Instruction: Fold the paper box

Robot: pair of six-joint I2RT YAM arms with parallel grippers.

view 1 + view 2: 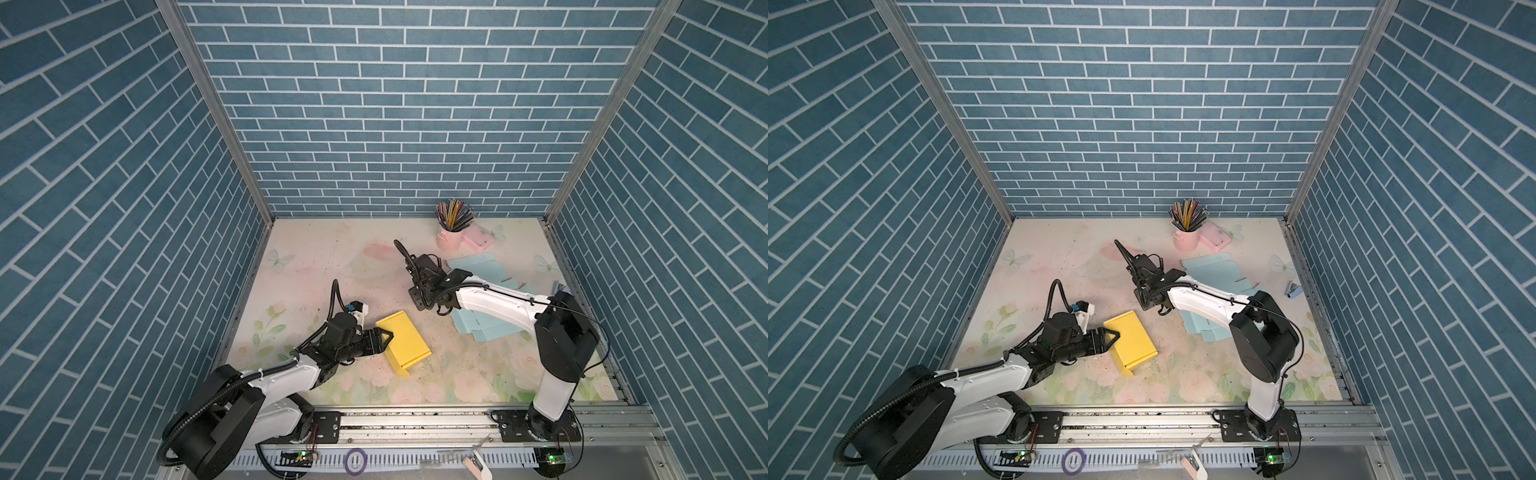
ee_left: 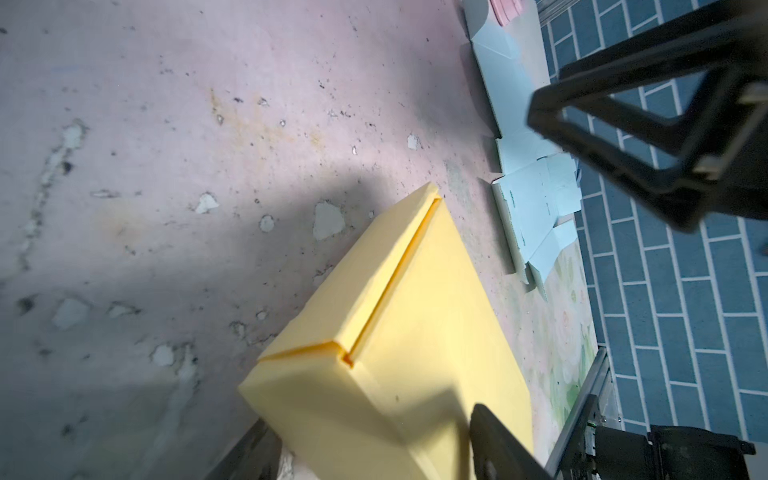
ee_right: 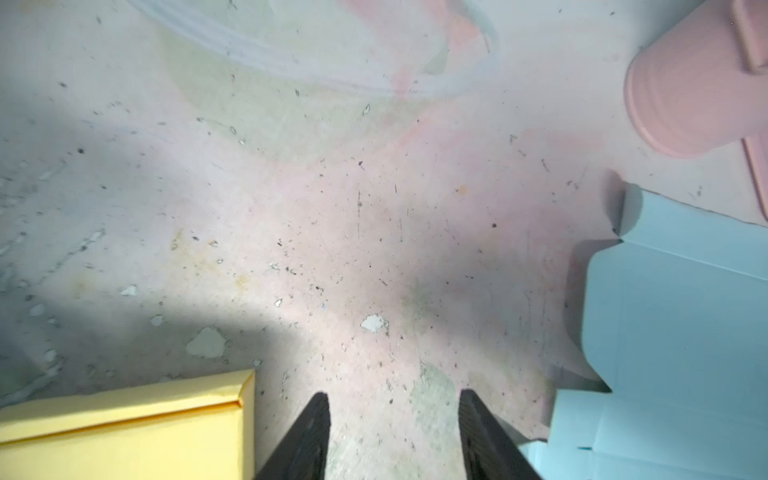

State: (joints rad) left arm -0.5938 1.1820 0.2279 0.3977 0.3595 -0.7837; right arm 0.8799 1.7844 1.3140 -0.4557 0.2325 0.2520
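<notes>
At the front of the bench (image 1: 332, 270), the left gripper (image 1: 383, 337) is seen low down at the yellow box (image 1: 405, 338). The box is lying on the bench, toward the front. Its left side is set between the left fingers (image 2: 498, 449). The fingers are spread wide with the box in the gap. Whether the paper is being squeezed cannot be told. The lid looks tucked in along one long edge. The end nearest the front looks not quite shut.

A bit farther back, the right gripper (image 3: 395, 395) is held over bare bench, near the box's far corner. Its fingers are apart and nothing is held in them.

Farther back and to the right, flat blue sheets (image 1: 478, 328) are spread out. At the very back, a pink cup (image 1: 449, 243) full of pencils is stood.

The box is thin paper, so it could be dented if it is pinched too hard. It is light too, so it could be pushed along the bench or tipped if it is pressed from one side only. The tucked lid could be popped open by a bump from the right fingers. The blue sheets could be caught if the right arm is swung low.
</notes>
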